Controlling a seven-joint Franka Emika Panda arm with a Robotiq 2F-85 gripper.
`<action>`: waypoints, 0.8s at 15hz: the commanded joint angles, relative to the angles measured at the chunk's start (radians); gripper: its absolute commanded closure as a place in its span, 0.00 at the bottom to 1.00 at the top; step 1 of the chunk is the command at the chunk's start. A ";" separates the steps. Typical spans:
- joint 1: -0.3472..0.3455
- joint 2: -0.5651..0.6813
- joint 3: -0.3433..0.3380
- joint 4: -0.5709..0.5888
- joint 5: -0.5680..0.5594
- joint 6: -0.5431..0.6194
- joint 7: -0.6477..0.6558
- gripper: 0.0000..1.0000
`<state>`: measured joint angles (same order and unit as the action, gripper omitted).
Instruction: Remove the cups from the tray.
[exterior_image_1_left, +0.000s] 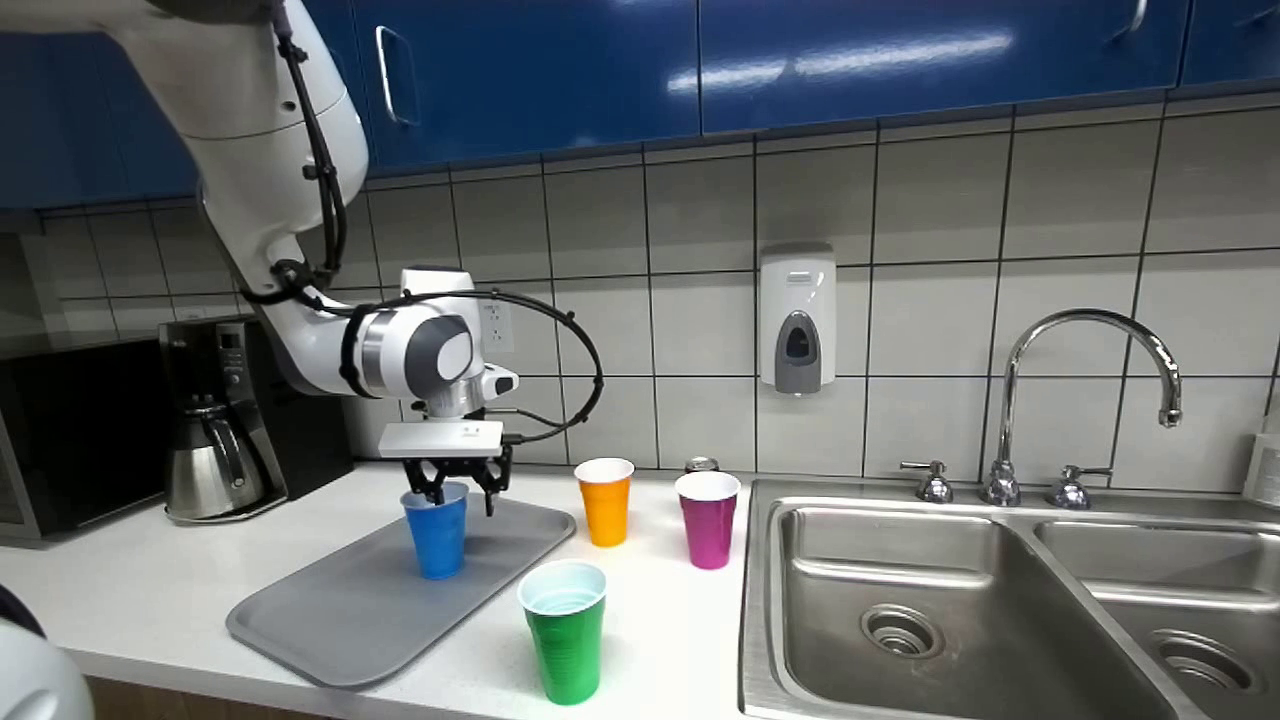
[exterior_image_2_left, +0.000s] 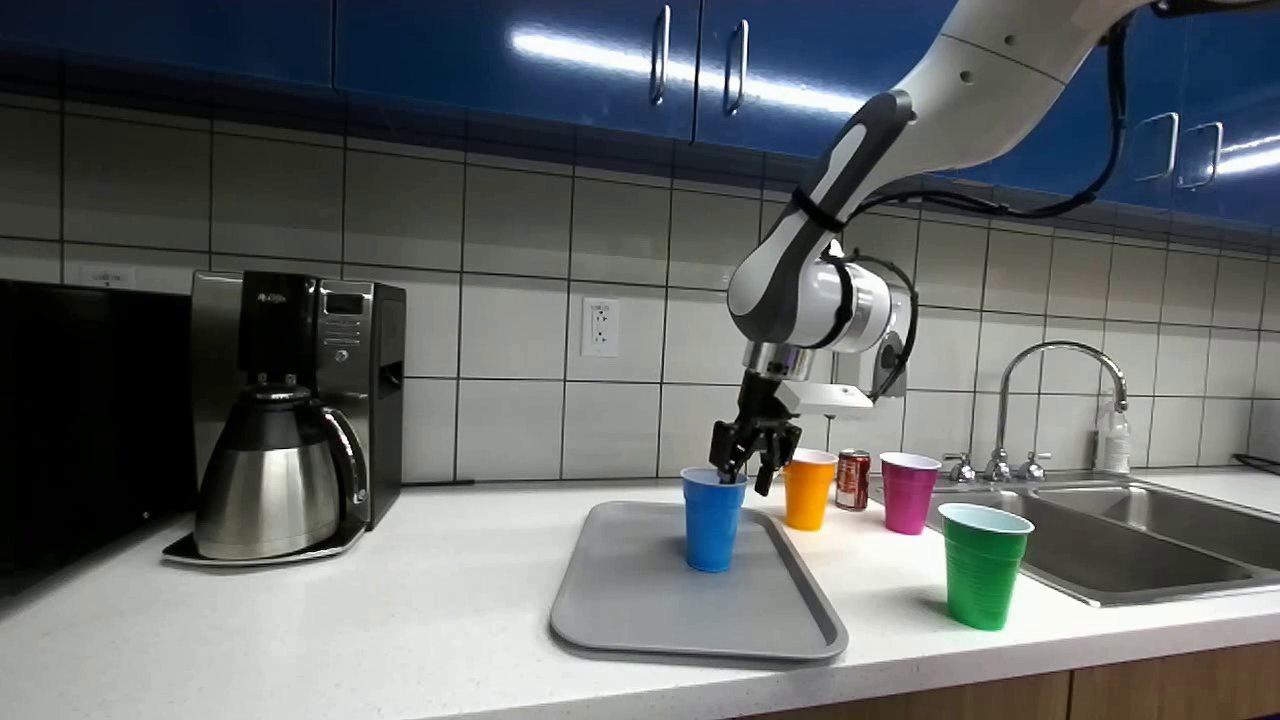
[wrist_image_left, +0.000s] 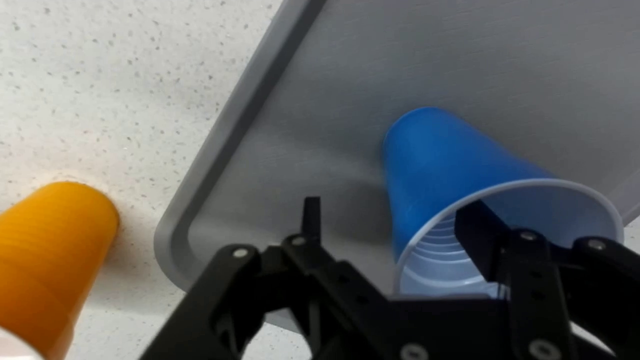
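Note:
The blue cup (exterior_image_1_left: 438, 545) stands upright on the grey tray (exterior_image_1_left: 330, 610), as both exterior views show, with the cup (exterior_image_2_left: 712, 530) toward the tray's (exterior_image_2_left: 640, 600) right half. The orange cup (exterior_image_1_left: 605, 510) stands on the counter just off the tray; it also shows in an exterior view (exterior_image_2_left: 806, 500) and the wrist view (wrist_image_left: 50, 240). My gripper (exterior_image_1_left: 463, 500) is open at the blue cup's rim. In the wrist view the gripper (wrist_image_left: 390, 207) has one finger inside the blue cup (wrist_image_left: 435, 155) and the other outside, over the tray (wrist_image_left: 320, 115), with a gap to the cup wall.
A green cup (exterior_image_1_left: 567, 645) stands near the counter's front. A magenta cup (exterior_image_1_left: 709, 525) stands by the sink (exterior_image_1_left: 757, 600), with a soda can (exterior_image_2_left: 853, 480) near the orange cup. A coffee maker (exterior_image_2_left: 290, 450) stands at the back. Blue cabinets (exterior_image_1_left: 530, 80) hang above.

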<state>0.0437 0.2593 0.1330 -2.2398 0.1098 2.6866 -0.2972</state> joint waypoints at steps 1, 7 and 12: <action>0.005 0.011 0.000 0.022 -0.022 -0.004 0.040 0.59; 0.006 0.014 0.000 0.025 -0.023 -0.003 0.041 1.00; 0.007 0.014 0.000 0.029 -0.024 -0.002 0.040 0.99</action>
<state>0.0478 0.2663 0.1330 -2.2276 0.1098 2.6866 -0.2891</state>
